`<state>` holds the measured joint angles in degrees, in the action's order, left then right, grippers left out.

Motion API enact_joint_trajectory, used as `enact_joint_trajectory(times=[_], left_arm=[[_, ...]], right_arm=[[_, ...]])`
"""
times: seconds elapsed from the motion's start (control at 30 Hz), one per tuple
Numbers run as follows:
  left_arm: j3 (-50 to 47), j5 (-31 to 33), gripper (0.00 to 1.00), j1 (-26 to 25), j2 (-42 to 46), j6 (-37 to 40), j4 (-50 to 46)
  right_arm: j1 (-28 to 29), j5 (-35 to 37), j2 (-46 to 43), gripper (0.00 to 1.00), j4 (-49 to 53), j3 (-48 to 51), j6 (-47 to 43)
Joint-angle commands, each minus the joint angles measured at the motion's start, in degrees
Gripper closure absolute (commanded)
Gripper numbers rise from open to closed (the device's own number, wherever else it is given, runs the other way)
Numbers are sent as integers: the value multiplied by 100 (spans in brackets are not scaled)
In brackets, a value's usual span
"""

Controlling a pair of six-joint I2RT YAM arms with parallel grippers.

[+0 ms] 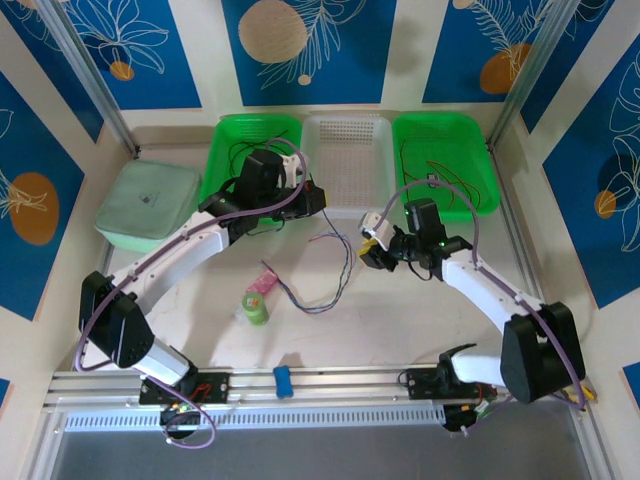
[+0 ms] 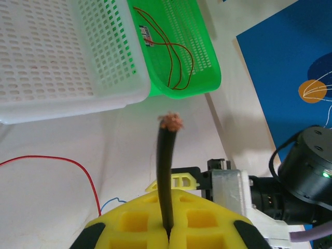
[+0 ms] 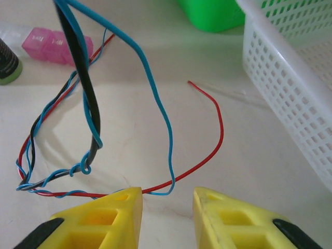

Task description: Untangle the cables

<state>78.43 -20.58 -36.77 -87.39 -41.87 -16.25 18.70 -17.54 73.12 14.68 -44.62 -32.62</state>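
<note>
The cables (image 1: 325, 285) lie in a loose tangle of black, red and blue strands on the table's middle. My left gripper (image 1: 306, 197) hangs above their far end, in front of the baskets. In the left wrist view this gripper (image 2: 168, 236) is shut on the black cable (image 2: 165, 171), whose bare copper tip points up. My right gripper (image 1: 368, 238) sits low to the right of the tangle. Seen from the right wrist, its jaws (image 3: 166, 199) stand open, with a red cable (image 3: 207, 150) and a blue cable (image 3: 155, 98) bending just off the left fingertip (image 3: 124, 205). The black strand (image 3: 78, 57) rises up and left.
Along the back stand a green basket (image 1: 225, 150), a white basket (image 1: 345, 122) and a second green basket (image 1: 440, 122) holding thin wires. A pale green pouch (image 1: 148, 205) lies at the left. A pink pill box (image 1: 262, 285) and a green bottle (image 1: 256, 308) sit left of the tangle.
</note>
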Motion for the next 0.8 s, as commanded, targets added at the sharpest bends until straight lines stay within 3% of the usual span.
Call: enact_joint_trajectory(times=[0.0,0.1,0.4,0.57,0.7,0.77], left_arm=[[172,-60,100,-40,158,109,-128],[163,-43,100,-35,156,100,-95],[137,-21,100,-40,205,82,-85],[120,15,100,-36,265,82,-136],[106,76,100,-36,337,91,-169],[102,81,100,-40,364,99,-188]], right_arm=[[-7,-260,204,65,264,-376,-506],[59,-214,374,60,58,-373,-605],[257,-312,1046,63,351,-976,-764],[266,-395,1344,77,586,-1258,-694],[243,-401,1318,97,563,-1225,-643],[232,-376,1319,100,604,-1224,-632]])
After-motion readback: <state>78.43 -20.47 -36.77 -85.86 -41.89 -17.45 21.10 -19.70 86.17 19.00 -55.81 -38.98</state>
